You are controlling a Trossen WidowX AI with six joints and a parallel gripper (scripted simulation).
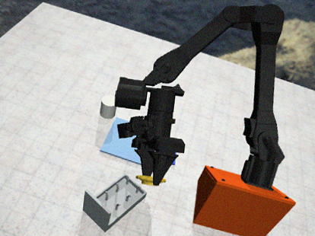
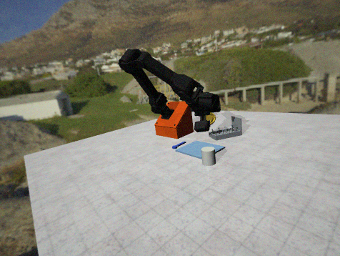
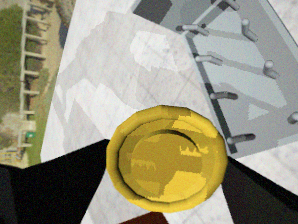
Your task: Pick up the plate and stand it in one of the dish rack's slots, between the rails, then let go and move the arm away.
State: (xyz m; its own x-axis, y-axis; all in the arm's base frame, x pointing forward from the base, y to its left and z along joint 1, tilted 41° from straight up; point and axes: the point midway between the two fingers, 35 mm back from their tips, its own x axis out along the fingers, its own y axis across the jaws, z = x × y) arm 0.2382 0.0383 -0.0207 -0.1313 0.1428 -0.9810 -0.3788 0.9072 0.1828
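The yellow plate [image 1: 146,181] [image 2: 212,119] [image 3: 165,160] is held in the air, gripped at opposite sides of its rim. It looks steeply tilted in the exterior view, and its round face shows in the wrist view. My gripper [image 1: 151,179] [image 3: 165,154] is shut on the plate. The grey dish rack [image 1: 96,209] [image 2: 228,135] [image 3: 280,127], with short pegs in rows and a tall wall at one end, stands on the table. The plate is outside the slots, off the rack's end away from the tall wall. The gap between plate and rack is hard to judge.
A light blue mat [image 1: 119,143] [image 2: 196,149] lies behind the gripper in the top view. A pale grey cylinder [image 1: 108,110] [image 2: 208,157] stands beside it. A blue spoon-like piece [image 2: 178,145] lies near the mat. The orange arm base [image 1: 244,209] [image 2: 173,129] is right of the rack in the top view.
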